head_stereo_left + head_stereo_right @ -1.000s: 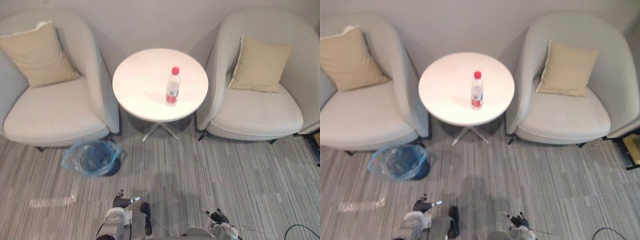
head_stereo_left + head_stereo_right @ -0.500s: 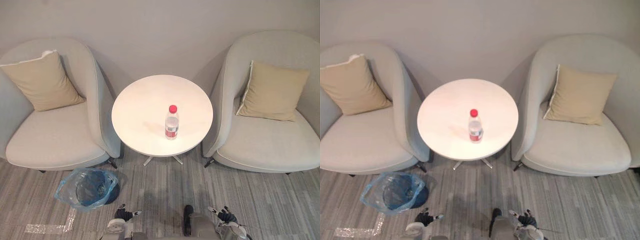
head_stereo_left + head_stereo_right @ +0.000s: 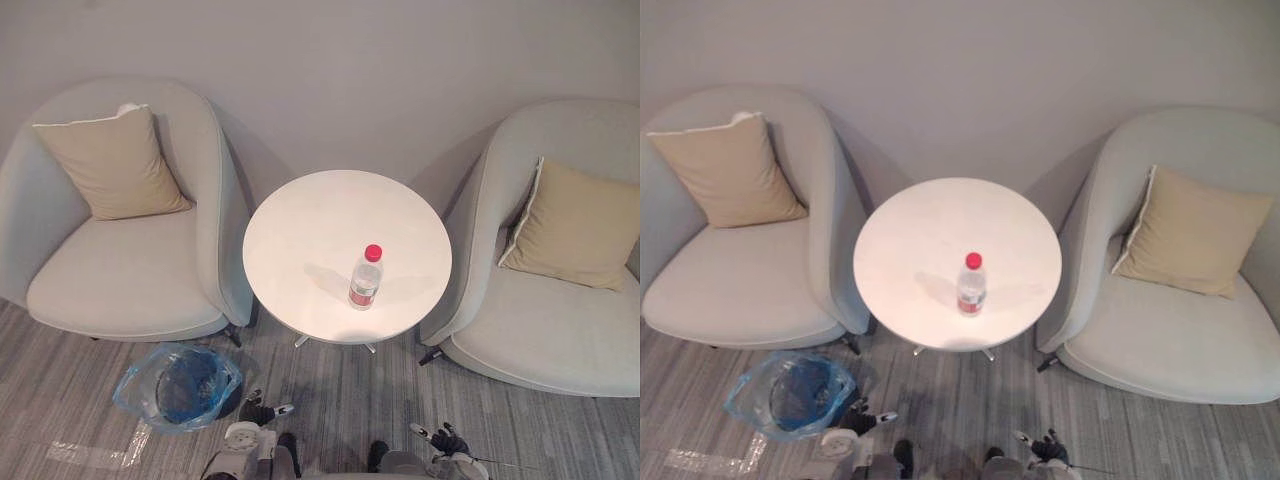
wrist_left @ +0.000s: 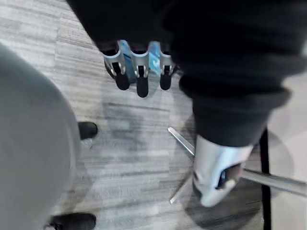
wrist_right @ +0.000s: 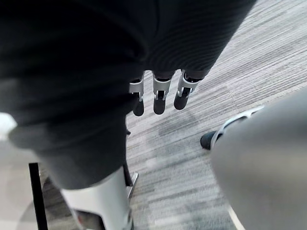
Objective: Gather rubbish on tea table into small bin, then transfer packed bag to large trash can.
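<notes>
Left eye view: a red-capped plastic bottle (image 3: 365,280) stands upright toward the front of the round white tea table (image 3: 300,235), well apart from the blue-bagged small bin (image 3: 178,388) on the carpet by the left armchair (image 3: 120,270)

Right eye view: the left hand (image 3: 864,418) and right hand (image 3: 1045,446) hang low, short of the table

Left wrist view: its fingers (image 4: 141,76) are relaxed and empty

Right wrist view: its fingers (image 5: 159,96) are likewise slack, holding nothing

The bottle looks light, smooth and easily tipped, so a wrap round its mid-body seems best
</notes>
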Controlling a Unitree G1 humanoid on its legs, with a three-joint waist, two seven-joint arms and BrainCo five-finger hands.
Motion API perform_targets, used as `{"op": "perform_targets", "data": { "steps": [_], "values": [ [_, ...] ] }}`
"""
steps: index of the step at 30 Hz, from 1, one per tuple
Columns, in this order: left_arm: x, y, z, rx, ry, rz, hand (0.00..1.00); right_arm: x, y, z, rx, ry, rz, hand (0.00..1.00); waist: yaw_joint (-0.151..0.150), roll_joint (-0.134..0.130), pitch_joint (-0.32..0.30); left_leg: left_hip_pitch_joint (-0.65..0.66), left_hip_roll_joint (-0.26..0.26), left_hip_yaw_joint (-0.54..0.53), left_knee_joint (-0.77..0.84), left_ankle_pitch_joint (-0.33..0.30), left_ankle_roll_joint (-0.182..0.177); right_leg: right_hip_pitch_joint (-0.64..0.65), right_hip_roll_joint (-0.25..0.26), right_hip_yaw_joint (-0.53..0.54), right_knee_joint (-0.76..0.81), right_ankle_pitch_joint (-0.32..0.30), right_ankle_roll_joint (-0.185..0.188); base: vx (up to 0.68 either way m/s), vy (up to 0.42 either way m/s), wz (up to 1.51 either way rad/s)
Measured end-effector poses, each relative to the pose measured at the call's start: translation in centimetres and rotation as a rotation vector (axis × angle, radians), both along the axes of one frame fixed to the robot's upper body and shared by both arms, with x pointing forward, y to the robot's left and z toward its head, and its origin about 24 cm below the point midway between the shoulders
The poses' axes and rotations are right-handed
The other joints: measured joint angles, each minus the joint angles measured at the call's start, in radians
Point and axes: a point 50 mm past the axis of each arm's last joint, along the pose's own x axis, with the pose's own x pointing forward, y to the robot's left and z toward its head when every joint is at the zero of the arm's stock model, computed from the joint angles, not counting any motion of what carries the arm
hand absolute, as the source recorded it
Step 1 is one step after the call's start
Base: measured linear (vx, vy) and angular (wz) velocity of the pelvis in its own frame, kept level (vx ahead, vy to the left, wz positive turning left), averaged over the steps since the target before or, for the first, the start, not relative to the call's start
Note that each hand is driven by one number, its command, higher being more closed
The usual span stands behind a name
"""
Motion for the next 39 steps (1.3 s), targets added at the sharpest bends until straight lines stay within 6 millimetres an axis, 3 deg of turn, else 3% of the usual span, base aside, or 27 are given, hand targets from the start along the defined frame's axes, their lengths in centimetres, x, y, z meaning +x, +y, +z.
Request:
{"op": "perform_targets", "data": {
  "steps": [5, 7, 8, 14, 19, 30, 39],
  "values": [
    [-1.0, 0.9, -0.2, 0.033, 0.028, -0.023, 0.00, 3.2, -0.2, 2.1, -0.066, -0.148, 0.072, 0.00, 0.000, 0.010, -0.005, 0.050, -0.016, 0.017, -0.053, 0.004, 0.007, 0.020, -0.001, 0.017, -0.031, 0.002, 0.007, 0.06, 0.029, -0.13],
    [-1.0, 0.8, -0.3, 0.041, 0.030, -0.041, 0.00, 4.8, -0.9, 3.6, -0.119, -0.233, 0.087, 0.00, 0.000, 0.015, -0.009, 0.052, -0.012, 0.017, -0.065, 0.005, 0.007, 0.020, 0.006, 0.021, -0.043, 0.002, 0.006, 0.07, -0.035, -0.09],
    [-1.4, 0.9, -0.4, 0.043, 0.038, -0.040, 0.00, 6.3, -2.3, 5.9, -0.215, -0.346, 0.119, 0.00, -0.001, 0.014, -0.023, 0.056, -0.009, 0.016, -0.078, 0.005, 0.007, 0.022, 0.014, 0.026, -0.056, 0.004, 0.004, 0.10, -0.047, -0.10],
    [-1.8, 1.3, -0.4, 0.063, 0.046, -0.055, 0.00, 7.8, -2.8, 9.5, -0.374, -0.508, 0.218, 0.00, -0.002, -0.005, -0.038, 0.056, -0.012, 0.007, -0.088, 0.005, 0.008, 0.056, 0.020, 0.025, -0.129, 0.034, -0.003, 0.07, -0.014, -0.02],
    [-1.8, 1.4, -0.4, 0.073, 0.040, -0.071, 0.00, 9.3, -1.9, 11.3, -0.438, -0.590, 0.313, 0.00, 0.000, -0.011, -0.041, 0.033, -0.015, -0.040, -0.097, 0.013, 0.019, 0.053, 0.021, -0.002, -0.143, 0.043, -0.005, -0.02, -0.017, 0.17],
    [-1.5, 1.2, -0.2, 0.074, 0.016, -0.077, 0.00, 11.5, 0.8, 12.5, -0.463, -0.670, 0.484, 0.00, 0.010, -0.009, -0.040, 0.022, -0.022, -0.102, -0.141, 0.056, 0.019, 0.053, 0.022, -0.052, -0.151, 0.051, -0.004, -0.05, -0.015, 0.15],
    [-1.3, 1.0, -0.1, 0.068, 0.000, -0.075, 0.00, 12.6, 1.6, 13.3, -0.470, -0.708, 0.496, 0.00, 0.028, 0.005, -0.024, 0.013, -0.026, -0.147, -0.182, 0.090, 0.017, 0.041, 0.022, -0.092, -0.152, 0.050, -0.004, -0.04, -0.013, 0.14]
  ]
}}
